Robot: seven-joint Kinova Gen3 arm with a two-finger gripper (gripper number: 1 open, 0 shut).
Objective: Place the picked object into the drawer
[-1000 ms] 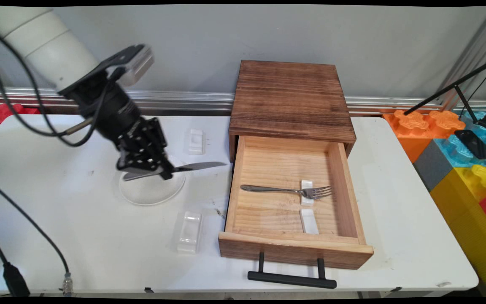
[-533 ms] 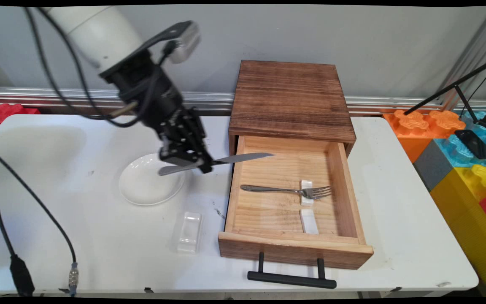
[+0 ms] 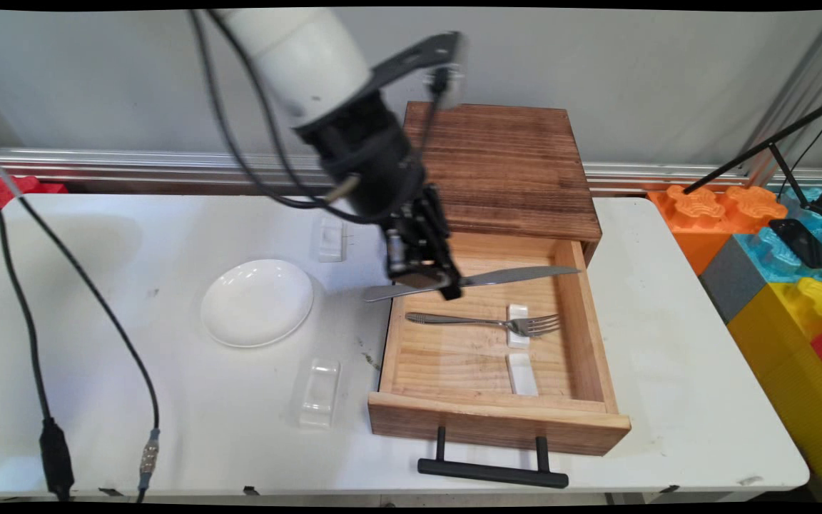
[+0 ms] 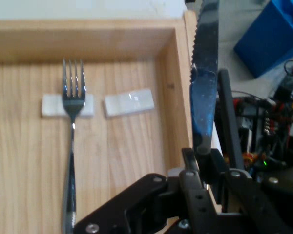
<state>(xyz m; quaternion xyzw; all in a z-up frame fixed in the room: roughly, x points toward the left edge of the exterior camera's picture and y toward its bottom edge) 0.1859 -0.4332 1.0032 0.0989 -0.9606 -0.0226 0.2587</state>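
Tool (image 3: 431,280) clamps knife (image 3: 518,274) over drawer (image 3: 496,421); hand view shows blade's serrations.

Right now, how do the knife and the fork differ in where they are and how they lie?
The knife is held in the claw above the open drawer; the fork lies on the drawer's floor. The fork's neck rests on a small white rest; the knife rests on nothing. Both are metal and lie roughly parallel.
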